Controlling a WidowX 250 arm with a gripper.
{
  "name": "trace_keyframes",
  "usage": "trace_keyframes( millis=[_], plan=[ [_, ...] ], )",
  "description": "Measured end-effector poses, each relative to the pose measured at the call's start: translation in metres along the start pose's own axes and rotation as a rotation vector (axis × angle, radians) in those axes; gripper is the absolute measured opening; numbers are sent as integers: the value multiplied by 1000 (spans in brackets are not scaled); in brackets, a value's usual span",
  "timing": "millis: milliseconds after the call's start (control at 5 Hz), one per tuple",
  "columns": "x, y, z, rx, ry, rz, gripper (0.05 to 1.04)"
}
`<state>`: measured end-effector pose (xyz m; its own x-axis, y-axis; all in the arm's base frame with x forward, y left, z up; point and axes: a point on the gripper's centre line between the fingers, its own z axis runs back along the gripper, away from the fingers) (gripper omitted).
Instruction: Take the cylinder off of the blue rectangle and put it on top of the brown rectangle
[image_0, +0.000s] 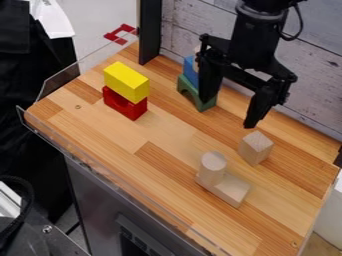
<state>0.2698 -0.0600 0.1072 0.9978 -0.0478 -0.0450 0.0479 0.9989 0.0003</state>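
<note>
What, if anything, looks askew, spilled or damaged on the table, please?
Nothing looks spilled or damaged. The only mild oddity is the cylinder, upright at one end of the brown block instead of its middle, which looks lopsided. The yellow block rests on the red one without looking about to fall.

1 green arch (194, 92); yellow block (126, 82) atop red block (124, 104)

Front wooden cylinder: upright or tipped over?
Upright. The cylinder stands on one end of the flat wooden block, round top facing up.
</note>
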Motion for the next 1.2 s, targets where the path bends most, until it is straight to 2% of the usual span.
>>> trace_keyframes(
  millis=[200, 400, 600, 800, 1000, 1200],
  plan=[
    [-2, 0, -8, 5, 30, 0, 999],
    [14, 22, -6, 3, 27, 11, 999],
    [33, 45, 6, 27, -30, 56, 999],
    [48, 62, 15, 28, -78, 89, 999],
    [61, 78, 14, 28, -87, 102, 999],
    [72, 89, 10, 28, -70, 111, 999]
  ],
)
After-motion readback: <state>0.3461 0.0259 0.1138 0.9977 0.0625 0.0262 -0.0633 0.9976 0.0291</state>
